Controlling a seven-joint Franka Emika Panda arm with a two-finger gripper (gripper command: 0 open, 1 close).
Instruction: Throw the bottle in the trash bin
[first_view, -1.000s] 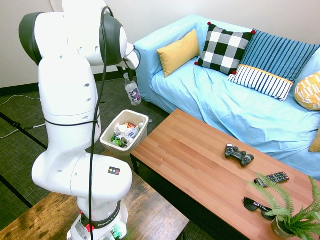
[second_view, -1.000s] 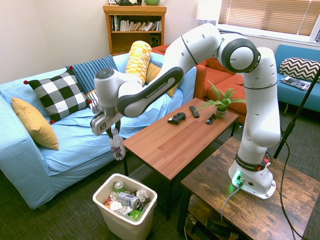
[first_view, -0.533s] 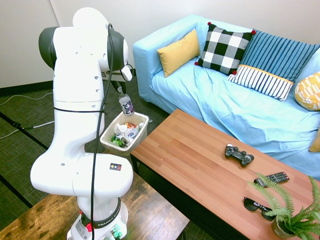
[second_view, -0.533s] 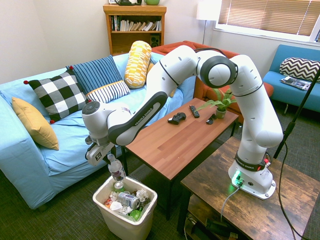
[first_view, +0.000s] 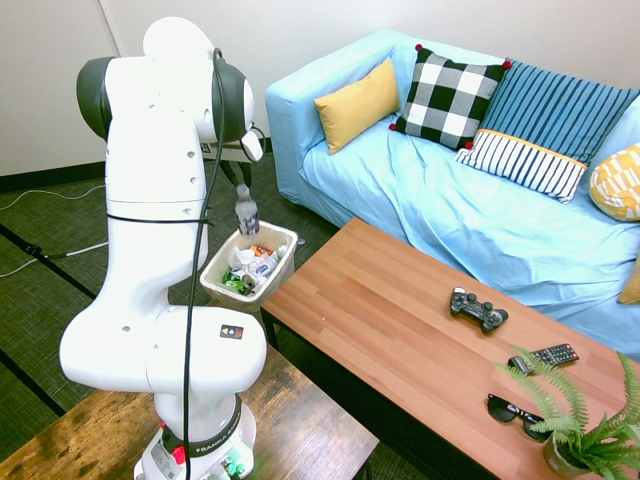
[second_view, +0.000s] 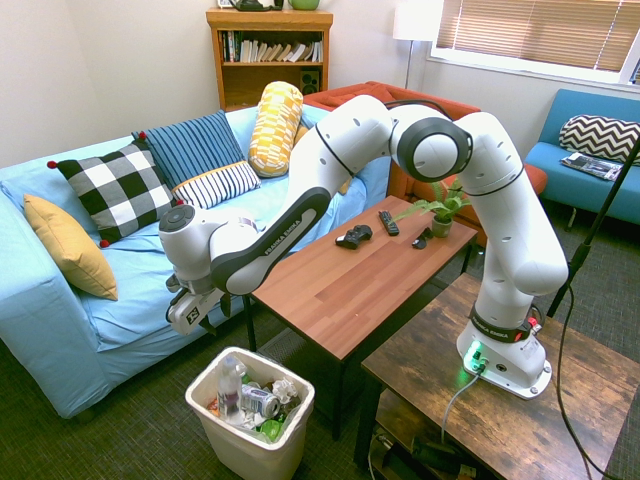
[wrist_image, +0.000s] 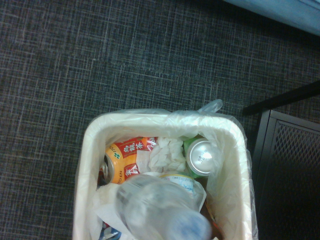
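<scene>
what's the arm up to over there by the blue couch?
The Franka arm is throwing a plastic drink bottle into the cream-white wastebasket, which already holds cans and crumpled paper. The gripper is open above it and no longer holding the bottle, which shows motion blur in the views and looks to be dropping in. Whether it has come to rest among the trash, I can't tell from these views.

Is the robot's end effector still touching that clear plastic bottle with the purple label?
Apart. The second exterior view shows the end effector above, with carpet and bin rim visible between it and the clear plastic bottle.
</scene>
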